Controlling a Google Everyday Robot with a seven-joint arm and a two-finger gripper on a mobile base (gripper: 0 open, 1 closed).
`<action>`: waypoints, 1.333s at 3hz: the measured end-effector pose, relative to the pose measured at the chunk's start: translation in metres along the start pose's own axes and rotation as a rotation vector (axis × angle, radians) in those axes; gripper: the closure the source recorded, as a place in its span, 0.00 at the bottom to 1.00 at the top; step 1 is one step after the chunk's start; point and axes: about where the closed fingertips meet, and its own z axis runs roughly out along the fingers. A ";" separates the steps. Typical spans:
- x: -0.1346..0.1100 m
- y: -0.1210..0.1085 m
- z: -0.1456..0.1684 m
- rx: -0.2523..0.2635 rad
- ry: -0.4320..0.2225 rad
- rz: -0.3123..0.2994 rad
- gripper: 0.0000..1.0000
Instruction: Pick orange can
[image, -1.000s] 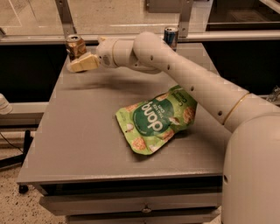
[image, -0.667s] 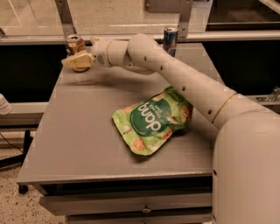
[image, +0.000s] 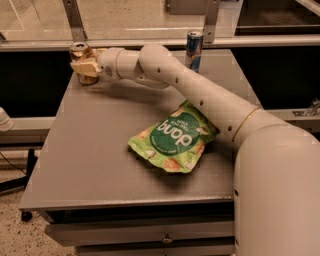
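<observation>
Cream-coloured and blunt, my claw (image: 82, 67) sits at the far left corner of the grey table top (image: 90, 150), lying across the body of the short orange-brown metal drink can (image: 80, 50). A second ago it hung a little to the right of that can. Since then it has slid left, and now the can's silver top shows just above it and the can's base just below. Whether it is clamped on the can or only lies against it, I cannot tell. The can stands upright near the table's back edge. My white arm (image: 200, 95) passes above the right edge of the crinkled green snack pouch (image: 172, 142), which lies flat mid-table. A tall slim blue-and-silver can (image: 194, 47) stands at the back edge, well apart from my claw.
</observation>
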 end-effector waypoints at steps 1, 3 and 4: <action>-0.002 0.000 -0.005 -0.003 -0.007 -0.009 0.75; -0.046 -0.014 -0.037 -0.032 -0.054 -0.081 1.00; -0.052 -0.012 -0.039 -0.045 -0.058 -0.087 1.00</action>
